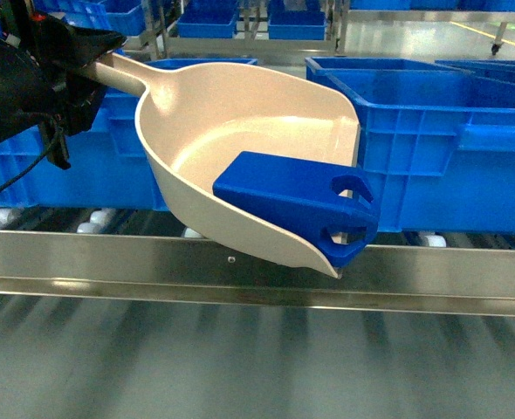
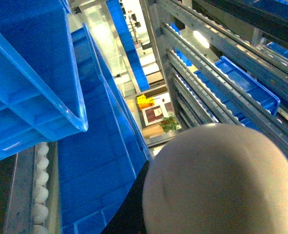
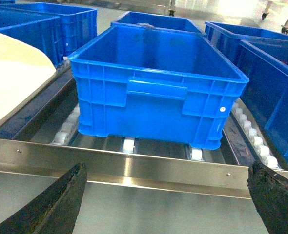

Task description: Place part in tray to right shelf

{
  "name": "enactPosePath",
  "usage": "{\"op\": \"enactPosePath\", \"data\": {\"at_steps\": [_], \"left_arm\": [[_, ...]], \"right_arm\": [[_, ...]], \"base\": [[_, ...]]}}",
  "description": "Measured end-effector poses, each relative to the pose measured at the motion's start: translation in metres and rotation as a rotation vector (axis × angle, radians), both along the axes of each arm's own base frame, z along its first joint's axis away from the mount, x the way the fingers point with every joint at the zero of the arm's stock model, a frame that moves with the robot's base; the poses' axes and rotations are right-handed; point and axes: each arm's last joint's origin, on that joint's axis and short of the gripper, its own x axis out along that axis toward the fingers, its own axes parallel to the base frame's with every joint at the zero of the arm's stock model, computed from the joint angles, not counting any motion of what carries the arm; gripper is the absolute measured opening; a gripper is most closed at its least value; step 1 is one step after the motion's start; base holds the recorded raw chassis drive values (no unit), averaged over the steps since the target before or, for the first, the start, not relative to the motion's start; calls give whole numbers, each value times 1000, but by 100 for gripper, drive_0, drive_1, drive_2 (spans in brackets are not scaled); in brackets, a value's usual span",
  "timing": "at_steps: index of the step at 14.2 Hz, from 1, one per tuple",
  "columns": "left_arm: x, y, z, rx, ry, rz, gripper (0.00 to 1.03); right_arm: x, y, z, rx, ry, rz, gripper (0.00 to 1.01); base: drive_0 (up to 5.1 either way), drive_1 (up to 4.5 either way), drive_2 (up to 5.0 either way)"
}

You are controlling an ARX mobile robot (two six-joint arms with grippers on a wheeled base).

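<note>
Left fingers (image 1: 109, 54): clamping the beige plastic scoop (image 1: 240, 140) by its handle.
Blue plastic part (image 1: 297, 202): lying in the scoop.
Right fingers (image 3: 61, 202): standing apart, facing the blue plastic crate (image 3: 158, 92).

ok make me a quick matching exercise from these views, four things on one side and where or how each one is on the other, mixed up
Things
1. scoop
2. blue part
3. crate
4. right gripper

Place or state
A. sits on white rollers behind the metal rail
B. open, with nothing between its fingers
C. held by its handle in the left gripper
D. lies inside the cream bowl, near its lip

Pairs: 1-C, 2-D, 3-A, 4-B
</note>
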Motion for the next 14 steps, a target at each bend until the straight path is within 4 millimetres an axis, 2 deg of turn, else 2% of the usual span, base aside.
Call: {"op": "enactPosePath", "data": {"at_steps": [14], "left_arm": [[0, 0, 0, 0, 0, 0, 14]], "right_arm": [[0, 0, 0, 0, 0, 0, 98]], "base": [[0, 0, 0]]}}
